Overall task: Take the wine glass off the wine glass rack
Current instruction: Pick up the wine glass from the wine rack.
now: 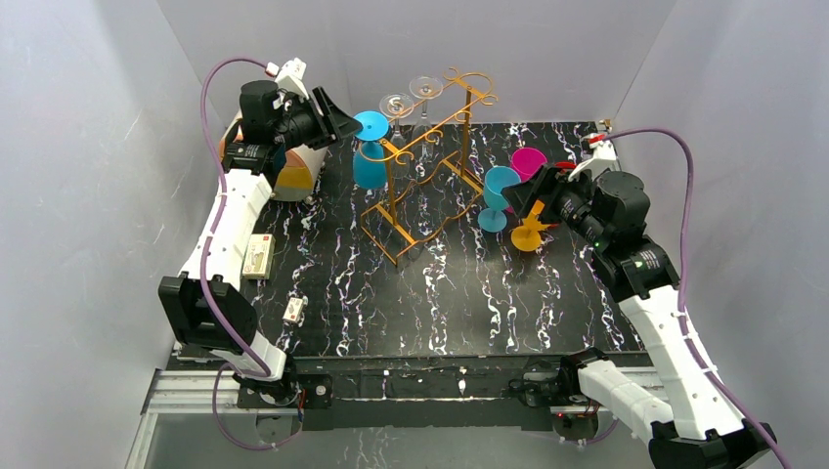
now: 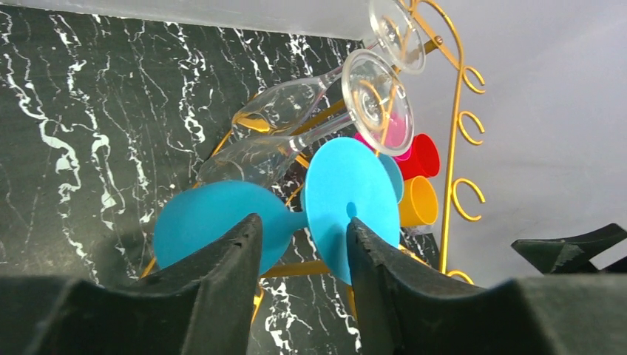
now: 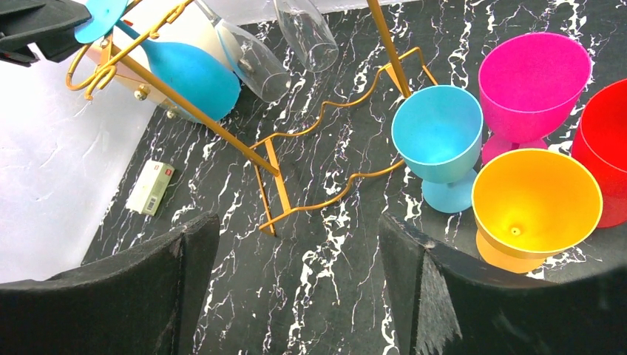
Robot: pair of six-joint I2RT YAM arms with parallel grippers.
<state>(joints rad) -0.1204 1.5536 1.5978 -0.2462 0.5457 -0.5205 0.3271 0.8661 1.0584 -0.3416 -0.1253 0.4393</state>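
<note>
The golden wire wine glass rack [image 1: 433, 130] stands mid-table. A blue wine glass [image 1: 370, 161] hangs upside down at its left end, with two clear glasses [image 1: 396, 105] behind it. My left gripper [image 1: 342, 122] is open beside the blue glass's foot. In the left wrist view the gripper [image 2: 303, 225] has its jaws apart. The blue glass's stem [image 2: 296, 220] lies just past the fingertips [image 2: 251, 225], between the bowl [image 2: 200, 229] and the foot disc [image 2: 347, 192]. I cannot tell whether they touch. My right gripper [image 1: 523, 200] is open and empty, high at the right.
Blue [image 3: 438, 133], magenta [image 3: 532, 81], orange [image 3: 534, 200] and red [image 3: 602, 140] goblets stand on the table right of the rack [image 3: 275, 188], close to my right gripper [image 3: 296, 237]. A cream-and-orange drawer box [image 1: 293, 171] sits under my left arm. A small white box [image 1: 258, 256] lies at the left.
</note>
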